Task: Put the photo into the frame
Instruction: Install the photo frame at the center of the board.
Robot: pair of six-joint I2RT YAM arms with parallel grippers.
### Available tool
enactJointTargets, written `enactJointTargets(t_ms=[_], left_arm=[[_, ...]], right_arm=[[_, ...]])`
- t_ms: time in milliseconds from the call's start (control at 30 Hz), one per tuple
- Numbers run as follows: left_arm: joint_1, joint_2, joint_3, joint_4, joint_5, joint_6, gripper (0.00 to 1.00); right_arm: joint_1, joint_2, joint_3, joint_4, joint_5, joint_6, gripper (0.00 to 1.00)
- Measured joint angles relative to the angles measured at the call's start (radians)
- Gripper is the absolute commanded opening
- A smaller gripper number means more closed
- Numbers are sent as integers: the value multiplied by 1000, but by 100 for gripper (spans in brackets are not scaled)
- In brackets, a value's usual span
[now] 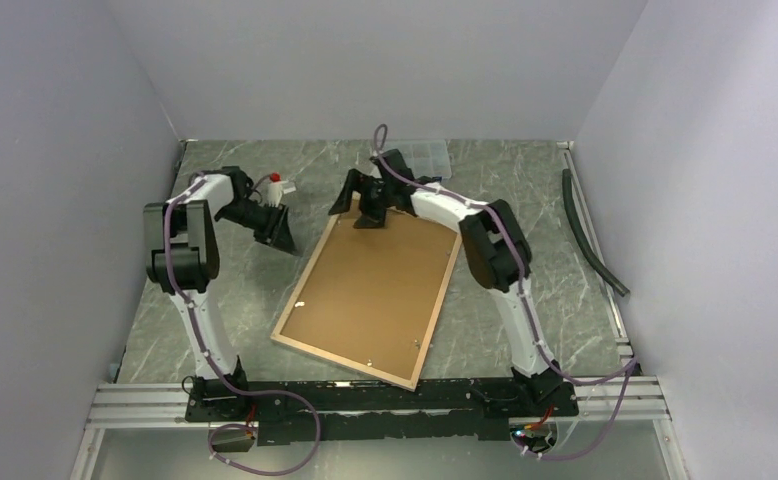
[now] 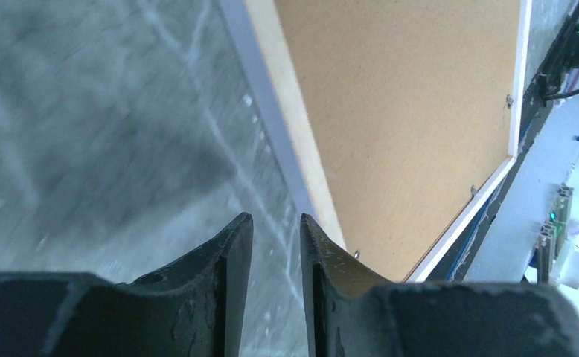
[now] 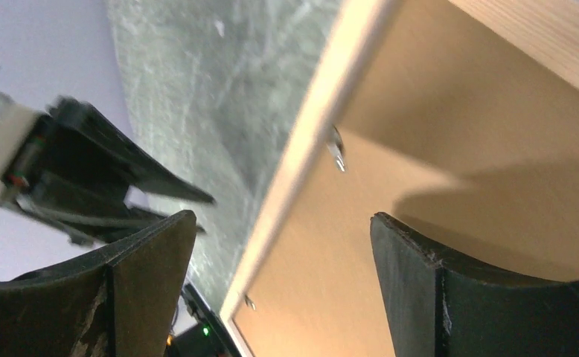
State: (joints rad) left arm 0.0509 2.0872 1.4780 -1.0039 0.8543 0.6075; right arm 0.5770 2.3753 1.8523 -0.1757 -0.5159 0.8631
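Note:
The frame (image 1: 342, 363) lies face down and slanted in the middle of the table, its light wood border (image 2: 290, 126) around a brown backing board (image 1: 370, 290). The photo is hidden. My left gripper (image 1: 283, 238) hangs over bare table just left of the frame's far left part. Its jaws stand a little apart with nothing between them (image 2: 277, 217). My right gripper (image 1: 360, 205) is above the frame's far corner, open wide and empty (image 3: 283, 216), straddling the wood border (image 3: 309, 134) and the backing board (image 3: 420, 149). A small metal tab (image 3: 336, 149) sits at the border.
A clear plastic compartment box (image 1: 420, 155) stands at the back wall. A white part with a red piece (image 1: 277, 183) is mounted on the left arm's gripper. A black hose (image 1: 590, 235) lies along the right wall. The arms' mounting rail (image 1: 365, 395) runs along the near edge.

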Motion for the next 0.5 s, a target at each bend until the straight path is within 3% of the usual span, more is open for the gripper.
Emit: enactJointTargets(t_ms=[200,400,500], left_arm=[[53,-113,-51,-10,-65,78,38],[-6,-192,-236,41,-165,138,38],[-37,-198,-297,67,-211,156,37]], right_arm=[[-121,-386,-375,-68,114,-67,100],[-300,-822,-708,-117,330,-114,100],[-336,-920,-832,-132,373,-121,100]])
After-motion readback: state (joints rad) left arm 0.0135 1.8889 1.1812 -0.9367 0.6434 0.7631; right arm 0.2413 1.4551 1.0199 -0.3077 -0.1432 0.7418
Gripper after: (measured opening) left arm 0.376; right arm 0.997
